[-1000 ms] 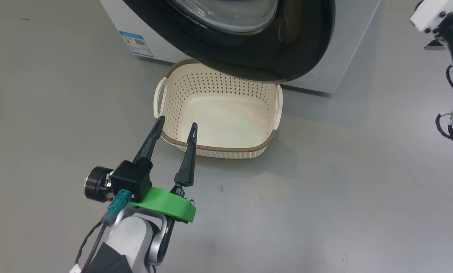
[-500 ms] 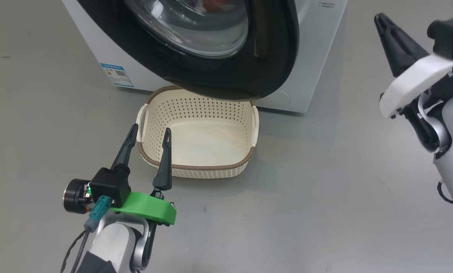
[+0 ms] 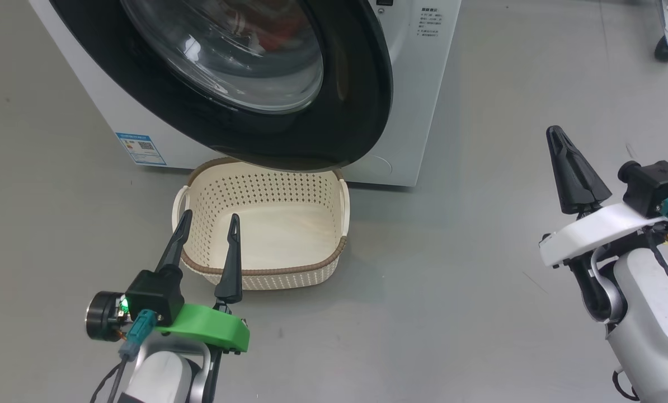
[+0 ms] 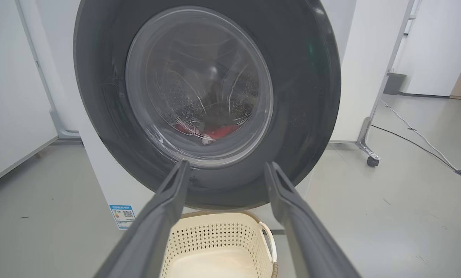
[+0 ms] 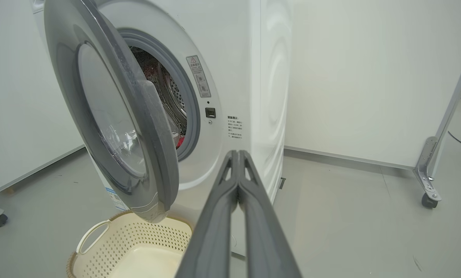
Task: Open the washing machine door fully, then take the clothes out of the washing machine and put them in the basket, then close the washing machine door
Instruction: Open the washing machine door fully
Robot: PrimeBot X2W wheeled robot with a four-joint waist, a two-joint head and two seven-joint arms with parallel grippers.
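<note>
Round glossy black-rimmed glass door [image 3: 362, 101] partly open on big white front-loading washing machine [image 3: 418, 84], overhanging cream perforated plastic basket [image 3: 267, 272]. Bright red clothes [image 4: 219, 133] inside drum [image 5: 174, 98]. Left claw [image 3: 211, 215] spread wide near basket; right claw [image 3: 555, 131] pinched together, empty.

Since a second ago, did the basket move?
No. The basket sits in the same spot under the door, near the sticker; the view shifted.
</note>
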